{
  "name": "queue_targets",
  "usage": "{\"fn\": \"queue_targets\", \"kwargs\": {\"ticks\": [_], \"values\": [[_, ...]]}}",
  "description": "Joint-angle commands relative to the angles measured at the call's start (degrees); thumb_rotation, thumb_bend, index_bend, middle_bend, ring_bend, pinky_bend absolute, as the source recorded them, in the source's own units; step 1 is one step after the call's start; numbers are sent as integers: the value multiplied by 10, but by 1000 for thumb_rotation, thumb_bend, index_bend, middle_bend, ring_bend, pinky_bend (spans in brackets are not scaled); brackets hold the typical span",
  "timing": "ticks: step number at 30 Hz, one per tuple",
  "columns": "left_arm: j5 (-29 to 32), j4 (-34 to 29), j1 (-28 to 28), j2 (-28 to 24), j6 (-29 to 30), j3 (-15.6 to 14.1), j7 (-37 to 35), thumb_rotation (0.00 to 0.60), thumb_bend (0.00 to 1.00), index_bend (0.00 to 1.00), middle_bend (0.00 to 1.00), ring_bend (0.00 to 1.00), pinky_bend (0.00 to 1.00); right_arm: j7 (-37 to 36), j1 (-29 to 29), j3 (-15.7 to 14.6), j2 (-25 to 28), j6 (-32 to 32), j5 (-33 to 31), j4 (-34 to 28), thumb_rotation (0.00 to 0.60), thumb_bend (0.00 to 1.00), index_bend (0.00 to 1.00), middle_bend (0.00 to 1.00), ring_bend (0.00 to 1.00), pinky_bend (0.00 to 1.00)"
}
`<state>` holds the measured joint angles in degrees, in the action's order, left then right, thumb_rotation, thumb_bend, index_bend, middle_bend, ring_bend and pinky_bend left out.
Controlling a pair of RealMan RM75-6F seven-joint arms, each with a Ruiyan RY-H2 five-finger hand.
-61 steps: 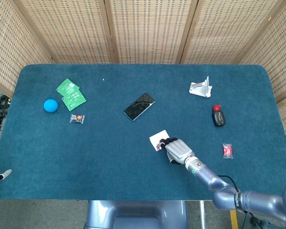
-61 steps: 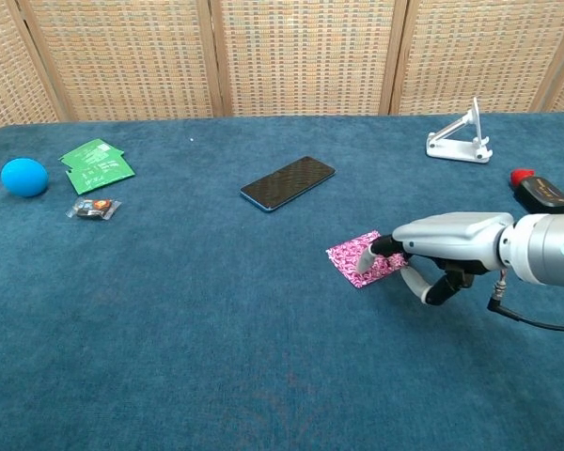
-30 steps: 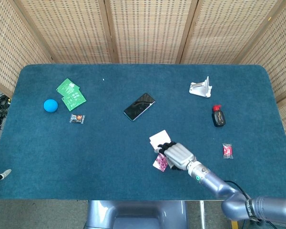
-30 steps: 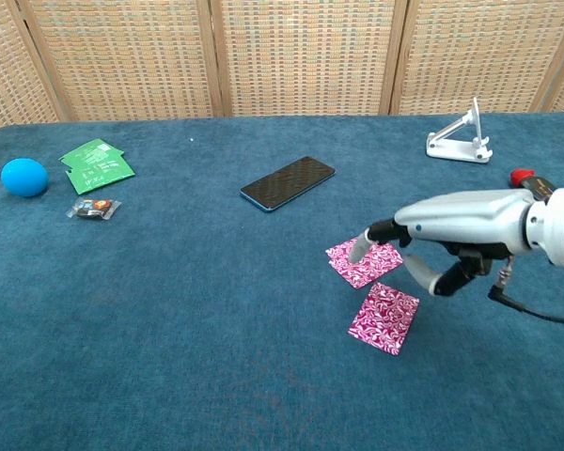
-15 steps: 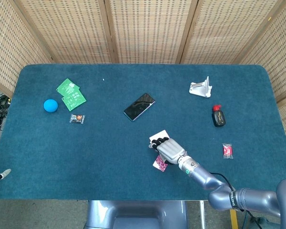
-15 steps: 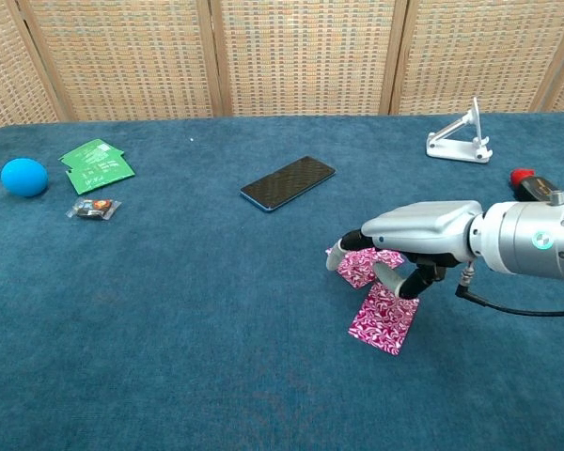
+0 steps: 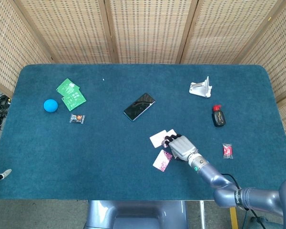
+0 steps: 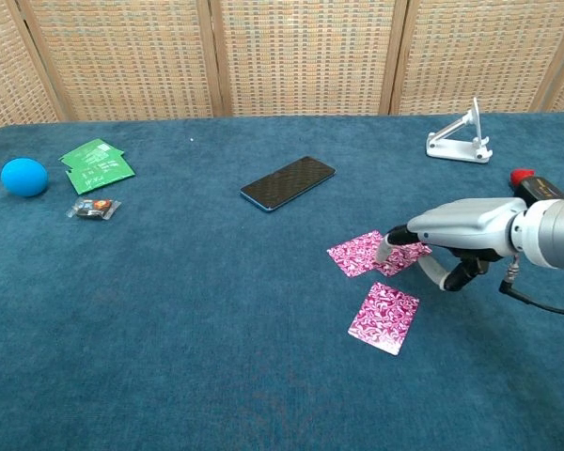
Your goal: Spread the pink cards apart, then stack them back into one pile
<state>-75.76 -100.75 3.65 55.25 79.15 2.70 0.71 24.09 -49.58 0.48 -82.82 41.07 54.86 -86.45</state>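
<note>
Three pink patterned cards lie on the blue cloth right of centre. One card (image 8: 357,254) lies flat on the left, and a second card (image 8: 409,255) overlaps its right edge, partly under my fingertips (image 8: 391,246). The third card (image 8: 383,318) lies alone nearer the front edge. In the head view the two overlapping cards (image 7: 162,137) show pale faces and the lone card (image 7: 162,160) shows pink. My right hand (image 8: 456,237) (image 7: 182,147) presses its fingertips on the second card and grips nothing. My left hand's fingertips show at the left edge of the head view.
A black phone (image 8: 288,182) lies behind the cards. A white stand (image 8: 461,140) and a red-capped black item (image 8: 538,191) are at the back right. A red packet (image 7: 227,150) lies right of my hand. Green packets (image 8: 97,163), a blue ball (image 8: 24,177) and a small wrapper (image 8: 94,209) are far left.
My right hand moved right, dragging one card off the pile so it overlaps the left card's right edge. A second ago another card was drawn toward the front edge.
</note>
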Motion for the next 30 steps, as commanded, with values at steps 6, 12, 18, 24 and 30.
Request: {"fn": "queue_targets", "kwargs": {"ticks": [6,12,18,24,30], "values": [[-2,-3,1,2,1,-1,7,600,0,0,0,0,0,-4,6,-8,16,-6,-33,26,600,1000,193,198,168,235],[0,-3,1,3,2,0,9,600,0,0,0,0,0,6,3,-20,27,-21,-66,40,600,1000,193,198,168,235],[-1,-3,1,3,1,0,10,600,0,0,0,0,0,-2,7,-19,34,-13,-54,29,600,1000,193,198,168,235],[-2,-3,1,3,3,-1,11,600,0,0,0,0,0,-1,8,-27,48,-12,-11,-2,600,1000,193,198,168,235],[-3,-2,0,2,5,-1,7,600,0,0,0,0,0,12,10,-33,49,1,10,-6,600,1000,193,198,168,235]]}}
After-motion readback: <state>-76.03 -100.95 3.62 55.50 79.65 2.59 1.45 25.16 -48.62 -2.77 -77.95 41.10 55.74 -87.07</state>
